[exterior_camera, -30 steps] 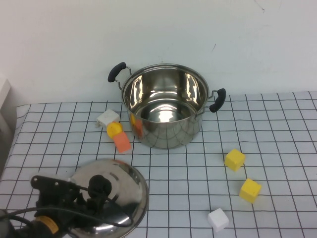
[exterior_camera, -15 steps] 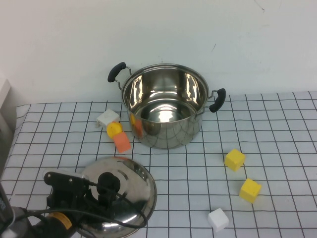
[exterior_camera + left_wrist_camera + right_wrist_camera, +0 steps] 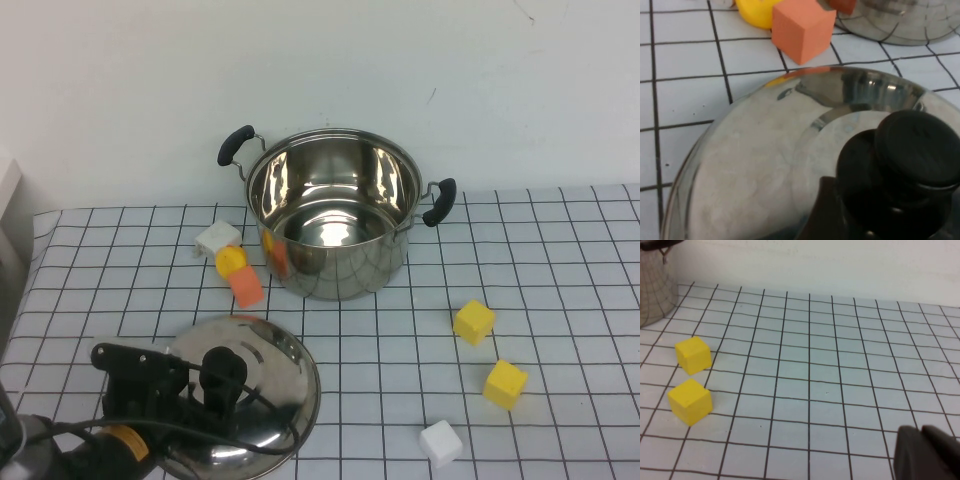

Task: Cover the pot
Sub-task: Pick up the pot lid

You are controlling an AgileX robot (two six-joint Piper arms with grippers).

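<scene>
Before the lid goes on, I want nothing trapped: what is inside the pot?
The pot looks empty: bare shiny floor and walls. The near inner wall is hidden by its rim. The left gripper is at the knob of the lid, near-left on the table; the right gripper is parked, barely visible.

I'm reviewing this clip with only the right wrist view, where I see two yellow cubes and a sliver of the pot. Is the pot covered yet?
Observer: No. The pot stands open and empty at the back of the table.
Operator: Where is the lid?
Observer: The lid is at the near left, and the left pincer is closed on its black knob.
Operator: Does the high view show the right pincer?
Observer: No, the right pincer is outside the high view. Only its dark tip shows, in your view, over the table.
</scene>
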